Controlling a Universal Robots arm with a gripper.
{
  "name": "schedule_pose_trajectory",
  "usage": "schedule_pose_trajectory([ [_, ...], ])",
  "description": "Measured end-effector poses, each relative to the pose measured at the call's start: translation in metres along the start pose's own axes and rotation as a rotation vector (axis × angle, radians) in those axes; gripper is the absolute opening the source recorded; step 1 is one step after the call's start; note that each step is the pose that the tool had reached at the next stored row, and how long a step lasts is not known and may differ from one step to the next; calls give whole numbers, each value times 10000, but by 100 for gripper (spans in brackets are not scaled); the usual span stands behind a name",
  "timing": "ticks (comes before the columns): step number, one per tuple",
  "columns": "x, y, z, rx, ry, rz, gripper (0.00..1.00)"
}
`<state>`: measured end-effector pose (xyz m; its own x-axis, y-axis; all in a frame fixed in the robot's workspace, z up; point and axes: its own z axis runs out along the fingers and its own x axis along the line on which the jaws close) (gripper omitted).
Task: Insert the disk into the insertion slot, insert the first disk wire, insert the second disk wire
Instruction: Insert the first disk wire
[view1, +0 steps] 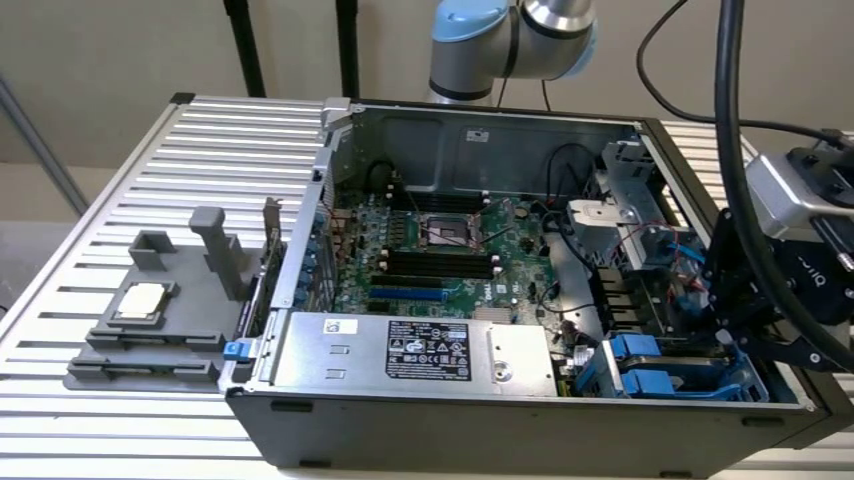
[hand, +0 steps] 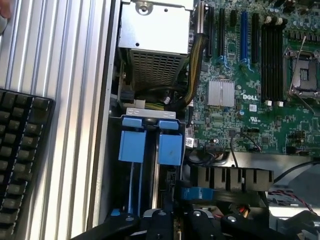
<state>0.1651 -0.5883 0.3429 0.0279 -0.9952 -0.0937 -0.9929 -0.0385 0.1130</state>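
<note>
Hangs with fingers (hand: 160, 220) nearly closed, right over the insertion slot (hand: 150, 112). Shows the disk (view1: 731, 375) just below them, in its blue carrier; cannot tell if pinched. Risks jamming against the 2 blue clips (hand: 132, 145) if tilted.

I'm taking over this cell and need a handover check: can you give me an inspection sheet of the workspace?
Surface: ribbed metal table, carrying an open computer case.
Job's things: insertion slot with blue clips, in the case's front corner at the exterior view's right.
Clutter: grey stand with a chip; keyboard.
Gripper: gripper nearly shut, close to the insertion slot.
Cables: black cables hang beside the arm; red and blue wires inside the case.
Surroundings: plain wall.
</note>
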Motion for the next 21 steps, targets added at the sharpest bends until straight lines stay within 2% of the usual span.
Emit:
schedule_pose_trajectory([
  [3,-2,-5,0,-4,80,52,17],
  [12,-31,-8,17,5,148,193,17],
  [21,-51,-13,30,18,248,371,17],
])
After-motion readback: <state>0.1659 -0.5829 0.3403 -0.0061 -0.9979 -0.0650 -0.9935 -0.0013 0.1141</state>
